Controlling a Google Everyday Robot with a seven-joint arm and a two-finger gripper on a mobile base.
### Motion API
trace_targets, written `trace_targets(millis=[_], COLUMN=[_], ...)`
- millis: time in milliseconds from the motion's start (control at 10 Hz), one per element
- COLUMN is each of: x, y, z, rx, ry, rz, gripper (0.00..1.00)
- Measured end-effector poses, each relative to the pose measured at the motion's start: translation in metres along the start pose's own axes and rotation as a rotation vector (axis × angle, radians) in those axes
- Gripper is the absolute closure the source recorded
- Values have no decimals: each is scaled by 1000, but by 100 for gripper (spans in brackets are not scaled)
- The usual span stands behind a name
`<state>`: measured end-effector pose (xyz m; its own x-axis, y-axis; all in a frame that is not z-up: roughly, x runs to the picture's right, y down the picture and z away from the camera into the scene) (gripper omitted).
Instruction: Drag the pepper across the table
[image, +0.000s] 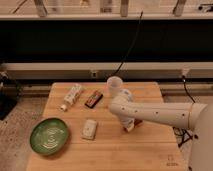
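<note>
The light wooden plank table (150, 150) carried a round green plate (49, 136) and a white cup (114, 86). The white arm's gripper (129, 125) sat low at mid-table; its opening could not be told. The small reddish-brown pepper (137, 122) peeked out just beside it. It looked light, smooth, apt to roll; pressing its middle seemed best.

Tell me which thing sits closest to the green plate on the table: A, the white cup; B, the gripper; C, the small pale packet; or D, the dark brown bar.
C: the small pale packet lies just right of the green plate; the white cup, dark brown bar and gripper, down at mid-table, are farther off.
</note>
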<state>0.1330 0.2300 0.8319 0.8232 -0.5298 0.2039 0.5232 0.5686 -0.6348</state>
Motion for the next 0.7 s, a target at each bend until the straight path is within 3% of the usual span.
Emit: trace_targets(millis=[700], x=[1], y=[-6], z=[2], rx=[-14], ry=[20], rz=[-43], gripper=[100])
